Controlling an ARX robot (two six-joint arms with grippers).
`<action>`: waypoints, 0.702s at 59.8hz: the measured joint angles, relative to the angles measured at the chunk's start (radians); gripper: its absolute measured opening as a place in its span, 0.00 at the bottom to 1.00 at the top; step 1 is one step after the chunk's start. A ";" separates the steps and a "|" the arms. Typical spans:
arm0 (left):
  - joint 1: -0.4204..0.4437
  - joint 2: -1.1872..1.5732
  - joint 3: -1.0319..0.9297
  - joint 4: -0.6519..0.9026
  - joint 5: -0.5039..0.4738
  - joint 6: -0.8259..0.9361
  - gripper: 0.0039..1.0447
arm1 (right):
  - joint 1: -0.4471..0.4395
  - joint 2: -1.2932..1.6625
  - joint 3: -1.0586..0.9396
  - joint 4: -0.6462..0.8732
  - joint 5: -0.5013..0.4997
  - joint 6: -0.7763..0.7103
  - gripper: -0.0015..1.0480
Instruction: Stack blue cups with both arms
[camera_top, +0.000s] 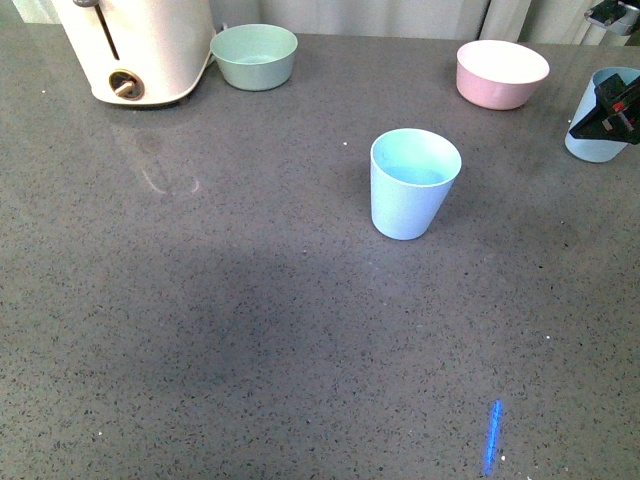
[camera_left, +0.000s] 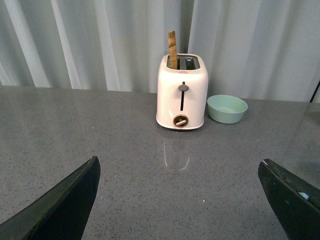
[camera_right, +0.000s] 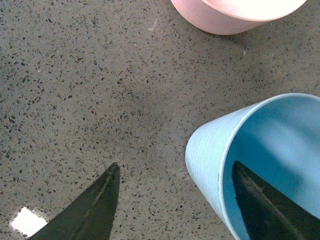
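Pose | right tool (camera_right: 175, 163) astride blue cup (camera_right: 202, 150) wall, unclosed | left tool (camera_left: 178, 160) agape

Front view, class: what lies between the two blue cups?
The front view shows only bare countertop between the middle cup and the right-hand cup; the pink bowl sits farther back.

Readable text: none | toaster (camera_left: 182, 91) dial: markings perhaps present, too small to read
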 joint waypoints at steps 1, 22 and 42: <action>0.000 0.000 0.000 0.000 0.000 0.000 0.92 | -0.001 0.000 0.004 -0.007 0.000 0.002 0.51; 0.000 0.000 0.000 0.000 0.000 0.000 0.92 | -0.055 -0.037 0.023 -0.119 -0.066 -0.009 0.02; 0.000 0.000 0.000 0.000 0.000 0.000 0.92 | 0.034 -0.332 -0.046 -0.250 -0.267 -0.045 0.02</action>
